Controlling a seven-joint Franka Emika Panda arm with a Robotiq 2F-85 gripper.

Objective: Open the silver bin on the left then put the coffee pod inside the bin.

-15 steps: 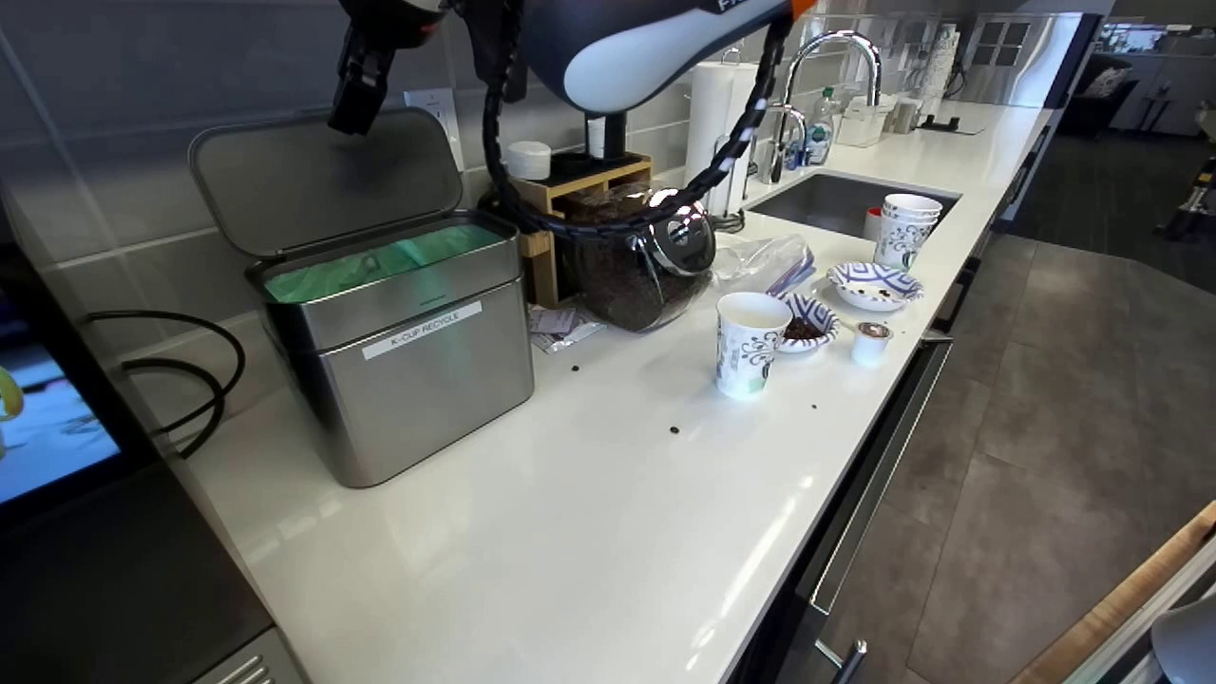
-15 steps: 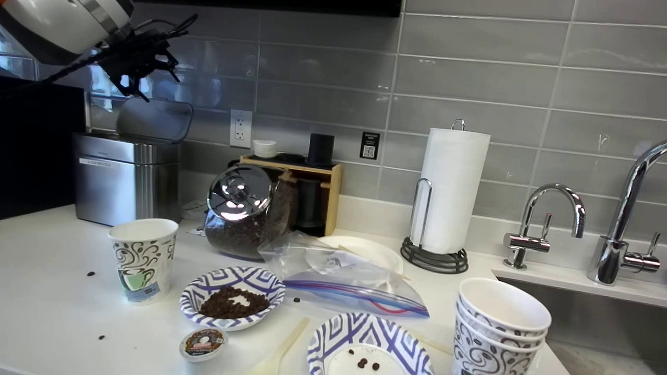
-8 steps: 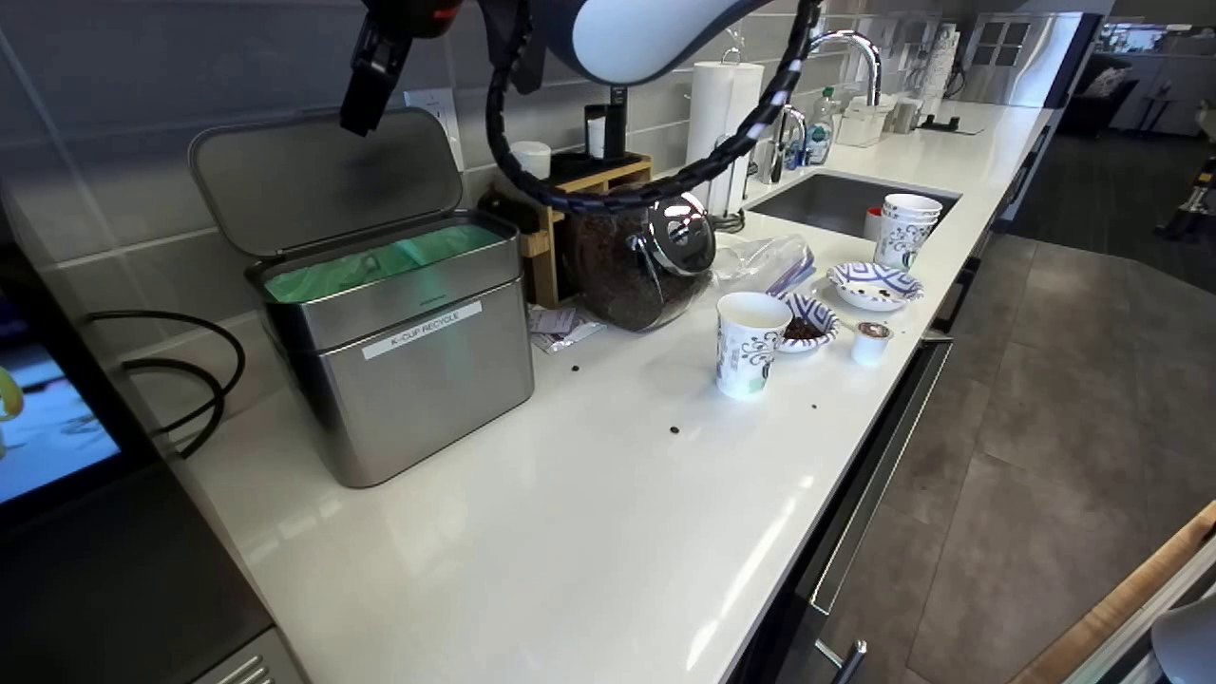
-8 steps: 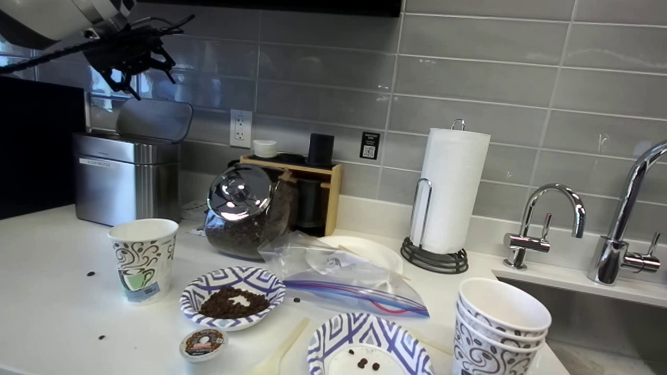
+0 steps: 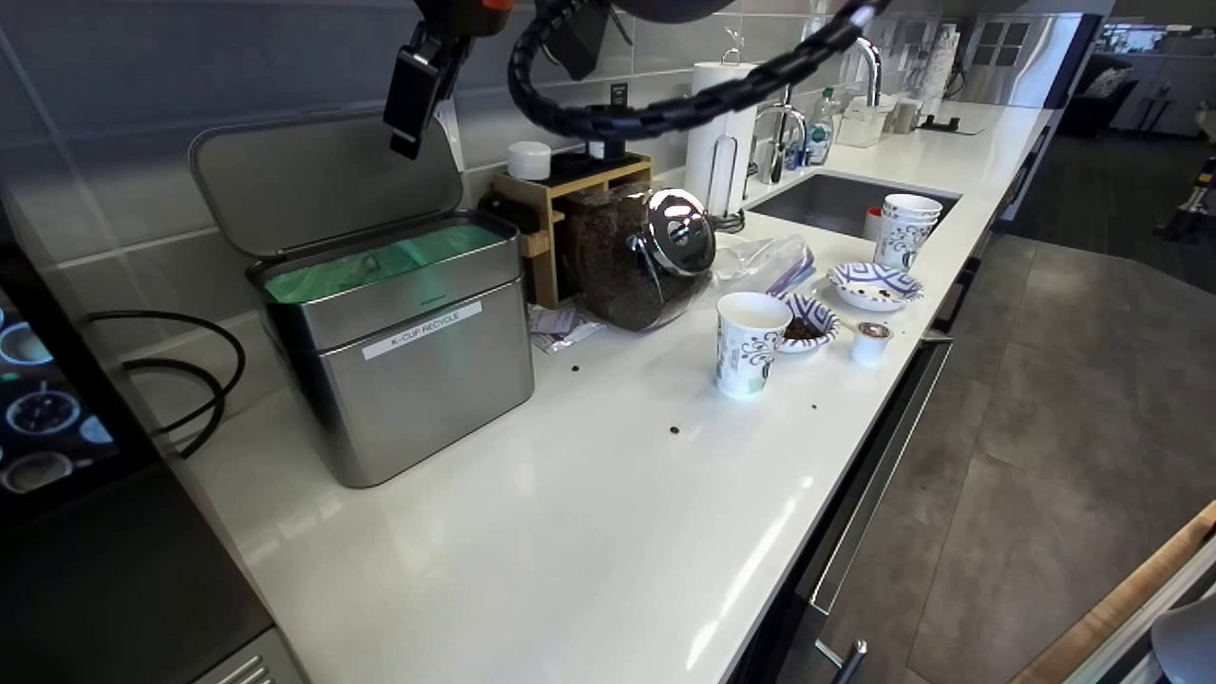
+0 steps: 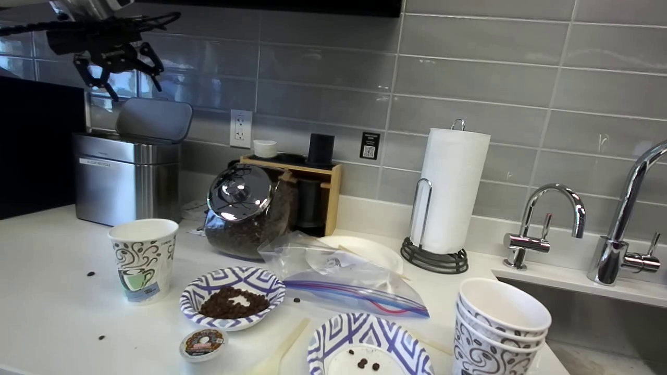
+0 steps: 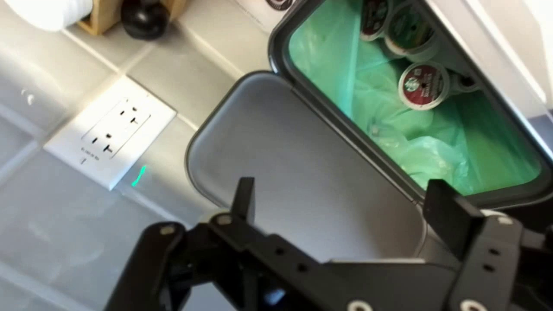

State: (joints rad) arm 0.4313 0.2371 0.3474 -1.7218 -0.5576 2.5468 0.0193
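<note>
"Silver bin (image 5: 437, 394): on the counter (image 5: 570, 532) near the tiled wall (image 5: 123, 190), same place as a second ago, lid (image 5: 304, 185) raised and leaning back. So what shifts?"

"Gripper (image 6: 137, 94). Its tips hang more nearly level in an exterior view than a second ago. In an exterior view a finger (image 5: 418, 95) shows further right and slightly lower, in front of the lid."

"Holding?"

"Fingers spread wide; wrist view shows the lid through the gap. Other change: screen (image 5: 66, 389), blue picture earlier, round cups on black now."

"Coffee pod (image 6: 203, 345)?"

"Unmoved in both exterior views. On the counter, well apart from the bin, paper cup (image 5: 750, 347) standing between the two. Near the bowl (image 6: 268, 286) of brown bits (image 6: 216, 306), close to the front edge."

"Bearing?"

"Upright. Printed top faces the ceiling, axis straight up and down. Too small to tell whether height beats width."

"And the bin's long axis?"

"Along the wall. Mouth upward, label (image 5: 423, 330) on the long side that faces away from the wall. In the wrist view its length slants from upper left to lower right; other pods (image 7: 424, 85) lie inside, on the green liner (image 7: 497, 147)."
</note>
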